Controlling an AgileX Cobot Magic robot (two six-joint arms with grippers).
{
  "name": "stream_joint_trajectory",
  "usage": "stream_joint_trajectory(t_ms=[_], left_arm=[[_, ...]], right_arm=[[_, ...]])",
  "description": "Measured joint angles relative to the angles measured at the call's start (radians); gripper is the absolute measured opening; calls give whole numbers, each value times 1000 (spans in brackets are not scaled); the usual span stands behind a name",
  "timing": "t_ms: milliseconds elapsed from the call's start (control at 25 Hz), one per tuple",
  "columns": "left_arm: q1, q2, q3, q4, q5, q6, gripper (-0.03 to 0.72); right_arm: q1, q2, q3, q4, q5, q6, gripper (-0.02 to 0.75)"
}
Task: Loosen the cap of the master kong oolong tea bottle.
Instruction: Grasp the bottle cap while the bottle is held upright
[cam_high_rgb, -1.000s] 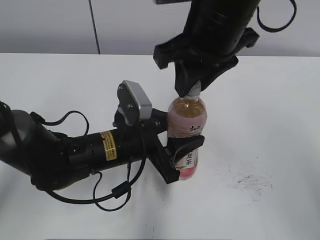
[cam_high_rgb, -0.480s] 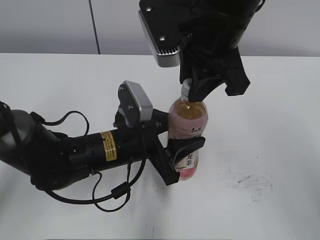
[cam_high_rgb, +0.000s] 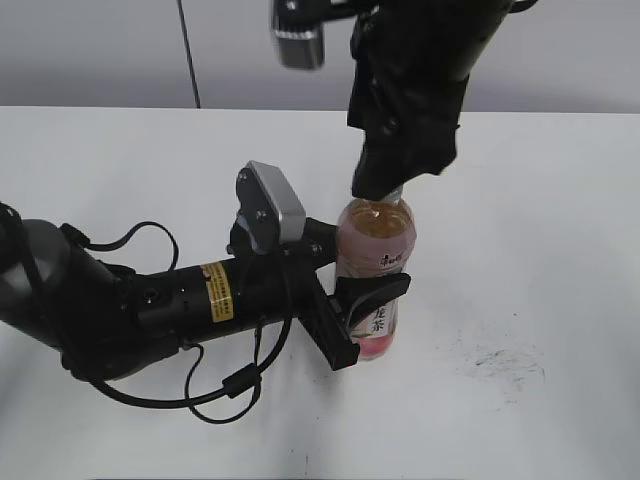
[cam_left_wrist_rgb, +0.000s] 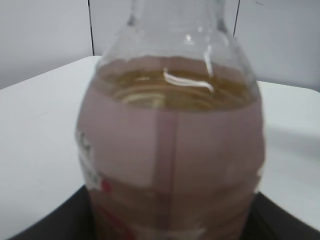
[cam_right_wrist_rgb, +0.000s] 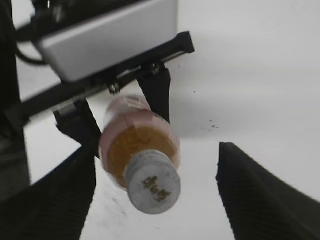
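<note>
The master kong oolong tea bottle (cam_high_rgb: 375, 250) stands upright on the white table, amber tea inside and a pink label round it. My left gripper (cam_high_rgb: 360, 278) is shut on its body at label height. In the left wrist view the bottle (cam_left_wrist_rgb: 170, 150) fills the frame, with the jaws (cam_left_wrist_rgb: 170, 232) dark at the bottom corners. My right gripper (cam_high_rgb: 385, 185) hangs straight over the bottle top and hides most of the cap (cam_high_rgb: 393, 190). In the right wrist view the white ribbed cap (cam_right_wrist_rgb: 152, 189) sits between the open fingers (cam_right_wrist_rgb: 160, 200), touching neither.
My left arm (cam_high_rgb: 150, 300) lies across the table's left half with a looping black cable (cam_high_rgb: 230, 390). Dark scuff marks (cam_high_rgb: 500, 362) are on the table to the right of the bottle. A grey wall runs along the back.
My right gripper has turned about the bottle top over the last second, its wrist camera swinging round to the upper left. The bottle and the left arm have not moved.
</note>
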Motion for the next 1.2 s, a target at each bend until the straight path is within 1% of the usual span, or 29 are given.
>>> stream_joint_trajectory(t_ms=[120,160,240,320,360,400,480,600,840,1040,1120,1160,1200], left_arm=[[0,0,0,1,0,-1,384],[0,0,0,1,0,-1,384],[0,0,0,1,0,-2,384],[0,0,0,2,0,-2,384],[0,0,0,2,0,-2,384],[0,0,0,2,0,-2,384],[0,0,0,2,0,-2,384],[0,0,0,3,0,-2,384],[0,0,0,4,0,-2,384],[0,0,0,6,0,-2,384],[0,0,-1,7,0,-2,384],[0,0,-1,7,0,-2,384],[0,0,-1,7,0,-2,384]], right_arm=[[0,-18,-25,61,0,345,577],[0,-22,-35,69,0,509,578],[1,-26,-68,57,8,851,579],[1,-31,-90,19,21,1107,579],[1,-32,-96,0,26,1198,579],[1,-32,-99,-13,29,1250,579],[1,-29,-99,-48,31,1324,579],[1,-23,-78,-69,33,1365,569],[1,-2,-1,-59,34,1378,494],[1,1,26,-58,36,1378,477],[1,1,26,-58,36,1378,445],[1,1,26,-58,36,1375,415],[1,1,26,-58,36,1363,364]])
